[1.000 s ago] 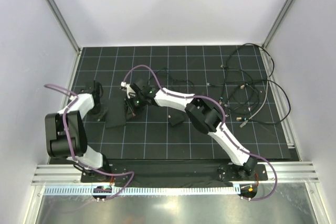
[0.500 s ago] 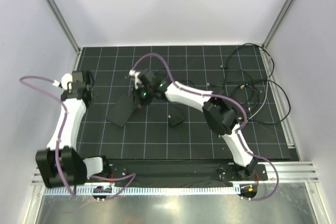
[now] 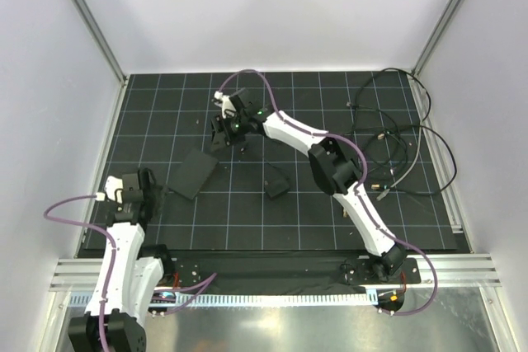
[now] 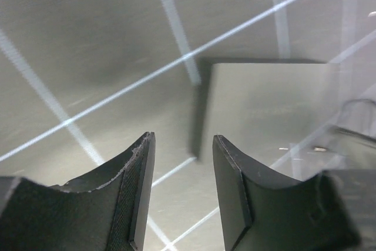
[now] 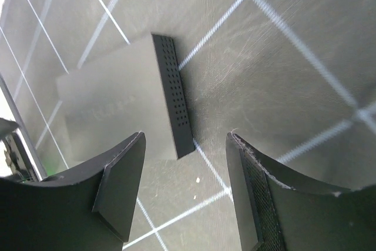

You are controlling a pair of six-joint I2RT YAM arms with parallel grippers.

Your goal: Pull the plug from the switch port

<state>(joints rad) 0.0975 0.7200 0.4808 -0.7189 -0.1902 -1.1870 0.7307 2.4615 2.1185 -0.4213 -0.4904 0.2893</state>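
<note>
The flat black box (image 3: pixel 191 173) lies on the gridded mat, left of centre. Its switch port does not show; the narrow edge (image 5: pixel 174 101) facing the right wrist camera carries only rows of small holes. I cannot make out the plug in any view. My left gripper (image 3: pixel 150 182) hovers just left of the box, open and empty, and the left wrist view shows the box (image 4: pixel 264 104) ahead of the open left gripper (image 4: pixel 183 139). My right gripper (image 3: pixel 219 134) hangs beyond the box's far corner, and the right wrist view shows this right gripper (image 5: pixel 185 136) open and empty.
A smaller black square block (image 3: pixel 276 184) sits right of the box. A tangle of thin black cables (image 3: pixel 396 150) covers the mat's right side. White walls and metal frame posts close in the mat on three sides.
Both grippers have gone from shut to open. The left arm swung out to the far left, then pulled back toward its base. The right gripper lifted off the box and moved farther away.
</note>
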